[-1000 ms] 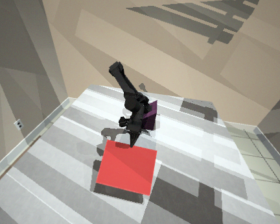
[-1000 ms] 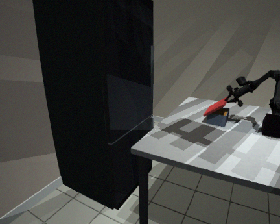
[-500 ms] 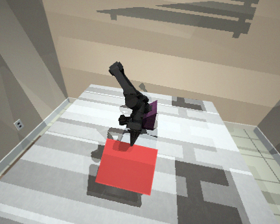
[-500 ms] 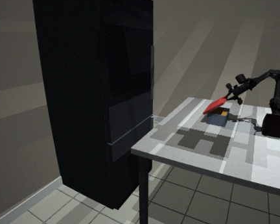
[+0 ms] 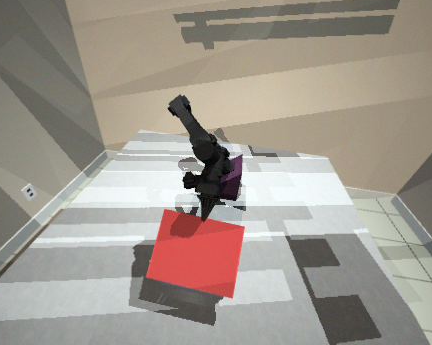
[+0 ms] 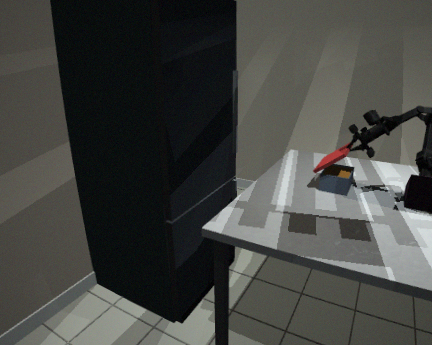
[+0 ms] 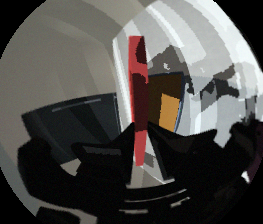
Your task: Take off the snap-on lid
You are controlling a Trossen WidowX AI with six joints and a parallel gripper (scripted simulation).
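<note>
The red lid is off the box and tilted, its far edge lower than the edge at the gripper. My gripper is shut on one edge of the lid and holds it above the box. The blue-grey storage box stands upright and open on the table. An orange item shows inside it. In the top view the lid hides most of the box. Whether the lid's low edge touches the box is hard to tell.
The table carries the box and the arm. The arm's dark purple base block is behind the gripper. A tall black fridge stands beyond the table's edge.
</note>
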